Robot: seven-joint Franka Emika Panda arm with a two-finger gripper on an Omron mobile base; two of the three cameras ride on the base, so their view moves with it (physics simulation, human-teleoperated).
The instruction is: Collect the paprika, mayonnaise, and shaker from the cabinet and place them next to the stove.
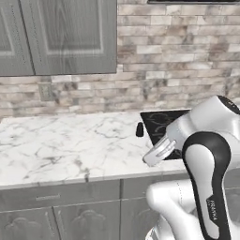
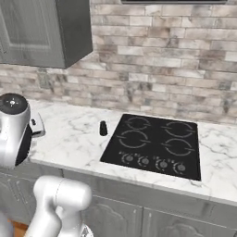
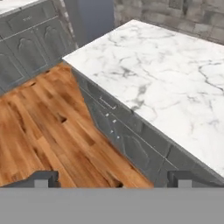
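Shaker (image 2: 103, 128) on counter (image 2: 69, 134), left of stove (image 2: 155, 146)

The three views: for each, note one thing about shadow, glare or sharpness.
Left base view: the shaker looks soft-edged and casts little shadow. Right base view: the stove is matt black, no glare, rings crisp. Hand view: the wooden floor is slightly blurred.

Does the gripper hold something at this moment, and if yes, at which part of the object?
Nothing is held. In the hand view the gripper has its jaws wide apart with only floor and cabinet front between them. The shaker stands alone beside the stove.

stove (image 1: 159, 125) half behind the arm; cabinet (image 1: 61, 35) cropped at top
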